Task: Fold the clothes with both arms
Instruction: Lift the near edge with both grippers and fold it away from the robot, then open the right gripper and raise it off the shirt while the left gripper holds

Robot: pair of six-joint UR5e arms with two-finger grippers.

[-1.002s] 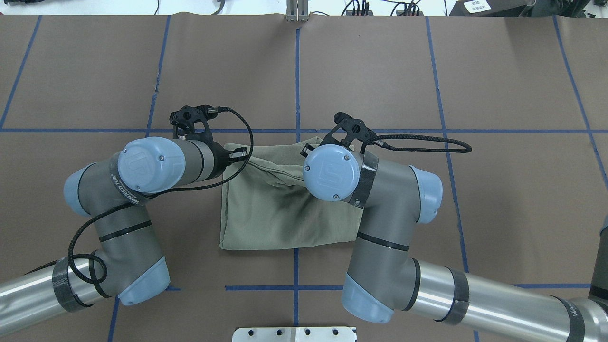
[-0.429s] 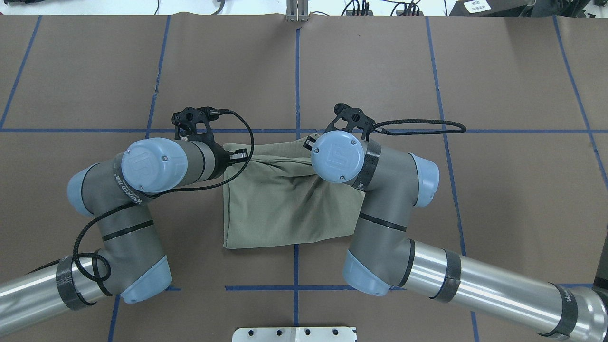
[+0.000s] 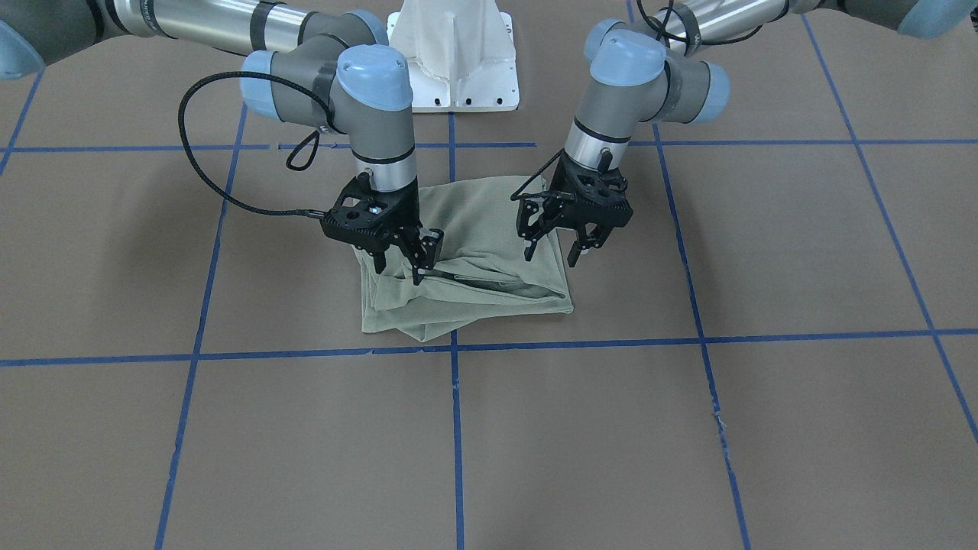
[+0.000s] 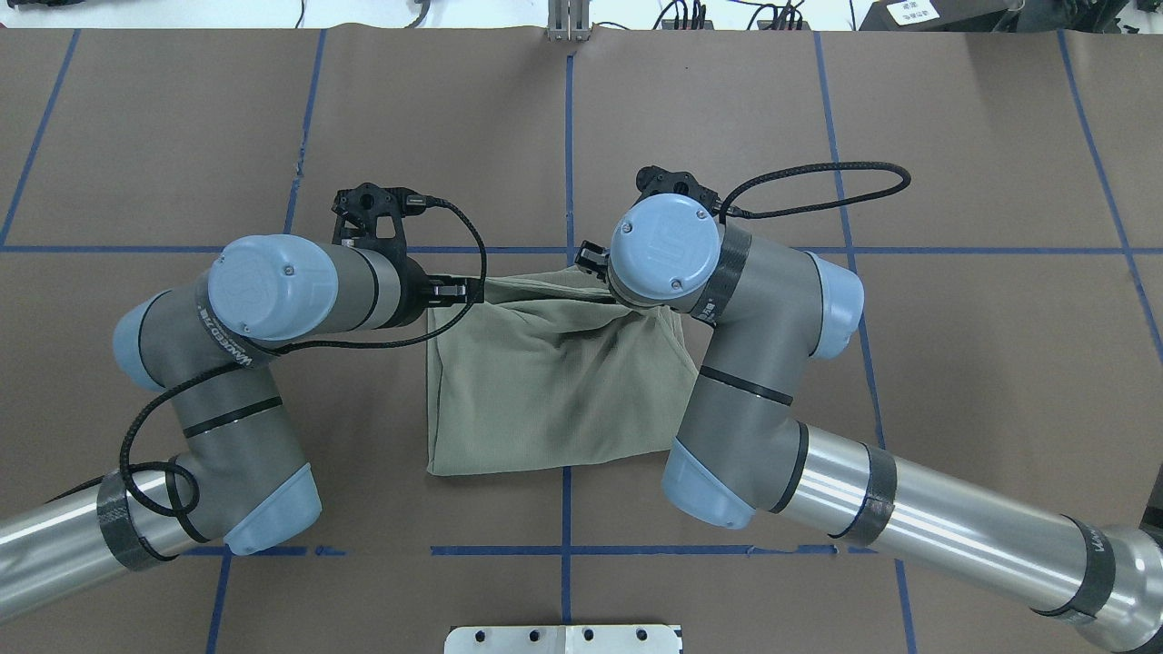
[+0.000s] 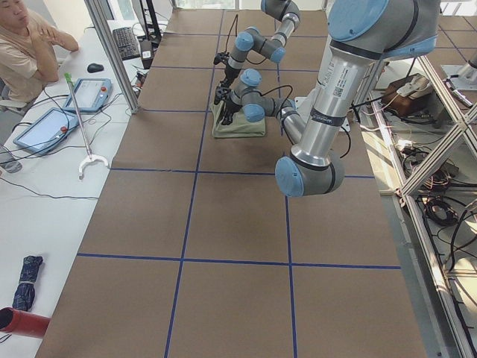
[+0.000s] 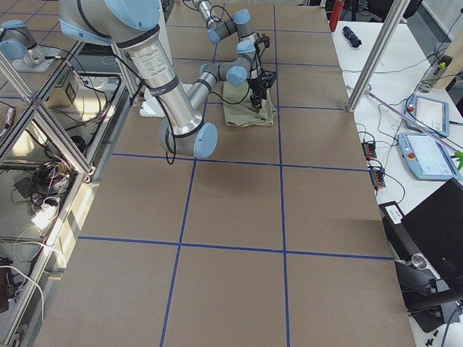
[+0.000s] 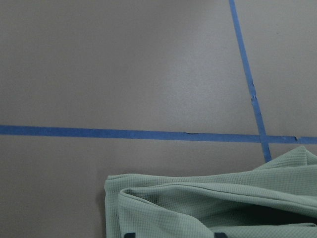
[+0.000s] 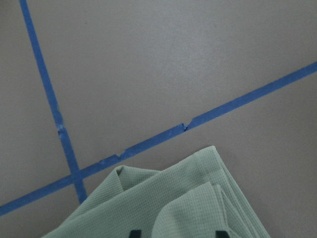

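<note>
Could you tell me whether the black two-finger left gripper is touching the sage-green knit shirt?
Cannot tell. In the front-facing view the left gripper hangs open, fingertips overlapping the shirt, yet neither contact nor gap shows plainly; overhead, the left arm hides them.

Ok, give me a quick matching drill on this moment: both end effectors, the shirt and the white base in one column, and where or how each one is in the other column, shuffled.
Things
1. left end effector
2. right end effector
3. green shirt
4. white pedestal base

Places or states
A. lying loosely folded on the table
B. open, above the shirt's edge, on the front-facing view's left
C. beyond the shirt, at the top of the front-facing view
D. open, above the shirt's corner, on the front-facing view's right

Pairs: 1-D, 2-B, 3-A, 4-C
</note>
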